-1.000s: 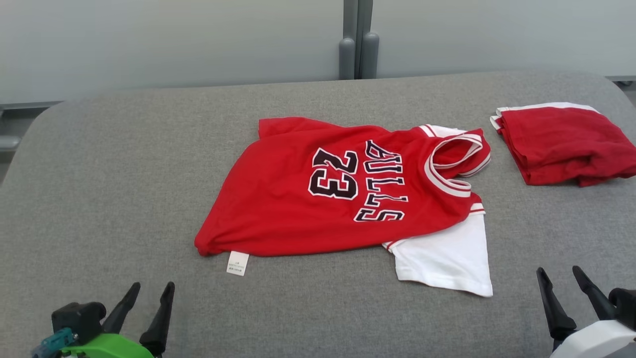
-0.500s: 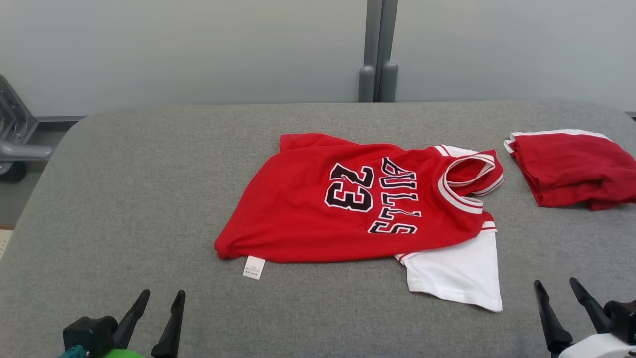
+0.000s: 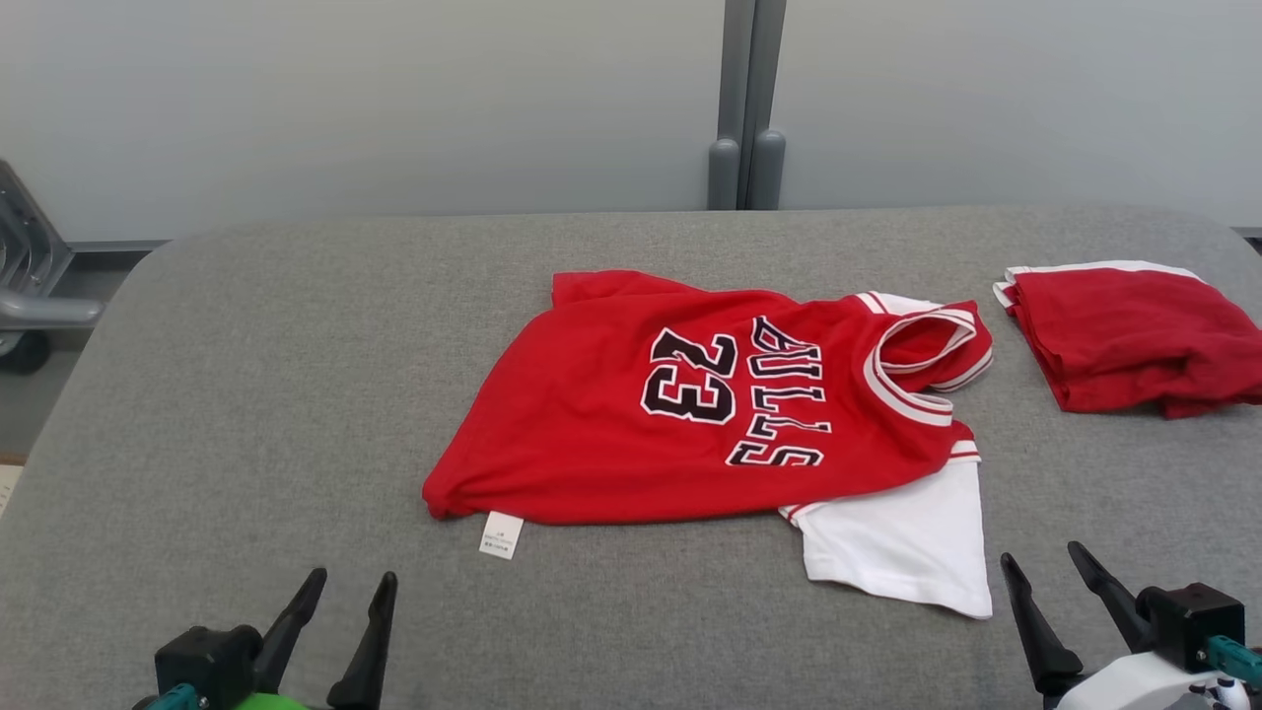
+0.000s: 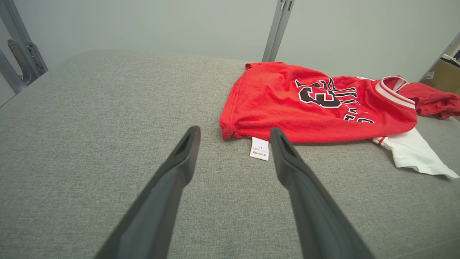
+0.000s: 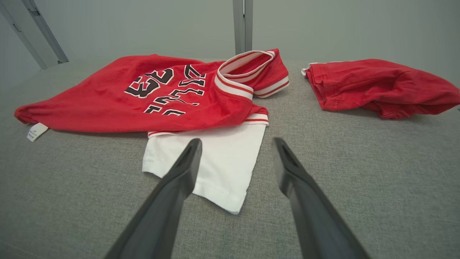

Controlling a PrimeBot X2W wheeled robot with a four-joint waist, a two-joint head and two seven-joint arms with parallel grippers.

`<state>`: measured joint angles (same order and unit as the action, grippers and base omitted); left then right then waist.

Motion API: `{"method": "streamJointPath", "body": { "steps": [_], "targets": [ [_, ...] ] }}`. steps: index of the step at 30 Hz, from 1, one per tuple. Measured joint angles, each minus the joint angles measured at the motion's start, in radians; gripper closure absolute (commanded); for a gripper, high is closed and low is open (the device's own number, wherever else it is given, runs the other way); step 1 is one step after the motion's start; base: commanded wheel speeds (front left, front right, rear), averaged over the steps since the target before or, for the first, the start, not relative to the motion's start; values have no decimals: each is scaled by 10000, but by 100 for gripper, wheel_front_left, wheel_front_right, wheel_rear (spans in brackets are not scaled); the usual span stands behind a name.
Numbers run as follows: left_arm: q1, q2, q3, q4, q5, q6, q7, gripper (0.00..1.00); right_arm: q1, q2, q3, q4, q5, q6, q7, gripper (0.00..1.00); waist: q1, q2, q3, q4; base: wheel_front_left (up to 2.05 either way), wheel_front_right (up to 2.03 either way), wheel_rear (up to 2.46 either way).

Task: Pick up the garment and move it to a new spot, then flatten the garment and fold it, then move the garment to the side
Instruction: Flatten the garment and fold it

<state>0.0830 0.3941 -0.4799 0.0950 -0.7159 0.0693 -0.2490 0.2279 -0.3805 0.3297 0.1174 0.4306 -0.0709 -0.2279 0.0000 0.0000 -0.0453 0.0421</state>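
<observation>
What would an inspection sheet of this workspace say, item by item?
Surface: grey padded table, flat.
Job's things: red jersey lying spread out, collar rumpled; white sleeve sticks out towards the robot; label at the hem.
Clutter: folded red garment at the right, apart from the jersey.
Grippers: left gripper and right gripper open, holding nothing, short of the jersey.
Cables: nothing seen.
Surroundings: pale wall, grey post, metal frame at the left.
</observation>
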Motion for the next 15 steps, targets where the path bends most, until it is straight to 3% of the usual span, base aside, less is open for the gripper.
{"method": "streamJointPath", "body": {
  "steps": [15],
  "targets": [
    [-4,-280,-52,121,351,-314,2,0,-368,198,249,537,0,123,190,0,0,0,273,-306,0,0,0]
  ]
}}
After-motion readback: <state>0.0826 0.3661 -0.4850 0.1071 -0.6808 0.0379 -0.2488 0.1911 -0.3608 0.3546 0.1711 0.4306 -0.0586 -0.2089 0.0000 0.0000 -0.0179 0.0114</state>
